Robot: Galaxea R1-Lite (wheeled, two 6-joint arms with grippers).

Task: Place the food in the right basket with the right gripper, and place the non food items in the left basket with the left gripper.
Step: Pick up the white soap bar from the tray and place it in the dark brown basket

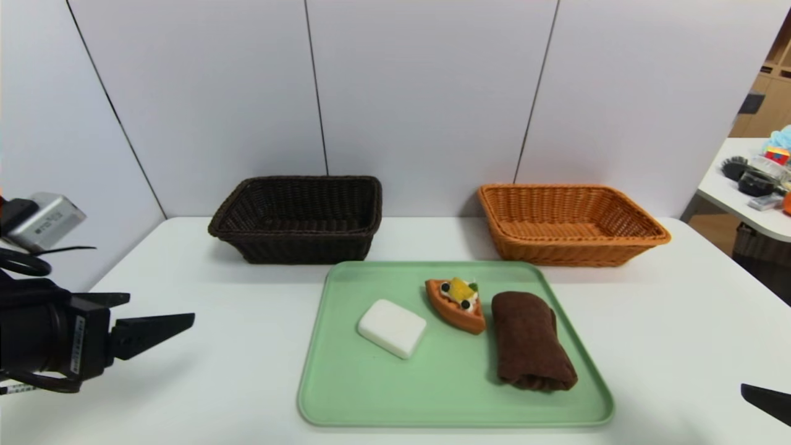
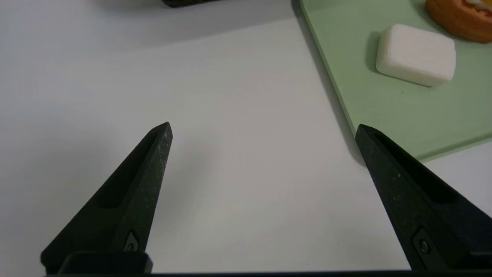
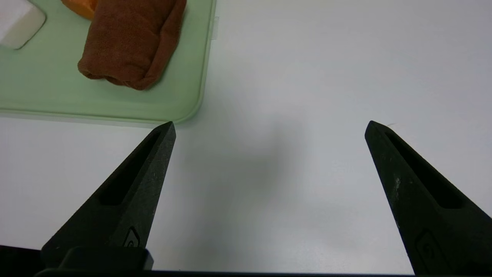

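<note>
On the green tray (image 1: 346,383) lie a white soap-like block (image 1: 392,327) (image 2: 416,54), an orange toy pastry (image 1: 458,303) with cream and berries, and a rolled dark brown towel (image 1: 529,340) (image 3: 130,40). The dark brown left basket (image 1: 300,217) and the orange-tan right basket (image 1: 568,222) stand behind the tray; nothing shows in either. My left gripper (image 1: 162,315) (image 2: 263,129) hovers open over bare table left of the tray. My right gripper (image 3: 270,127) is open over bare table right of the tray; only one fingertip (image 1: 766,400) shows in the head view.
The white table (image 1: 680,321) ends at a grey panelled wall behind the baskets. A second table (image 1: 751,185) with clutter stands at the far right. My left arm's camera block (image 1: 43,219) sits at the left edge.
</note>
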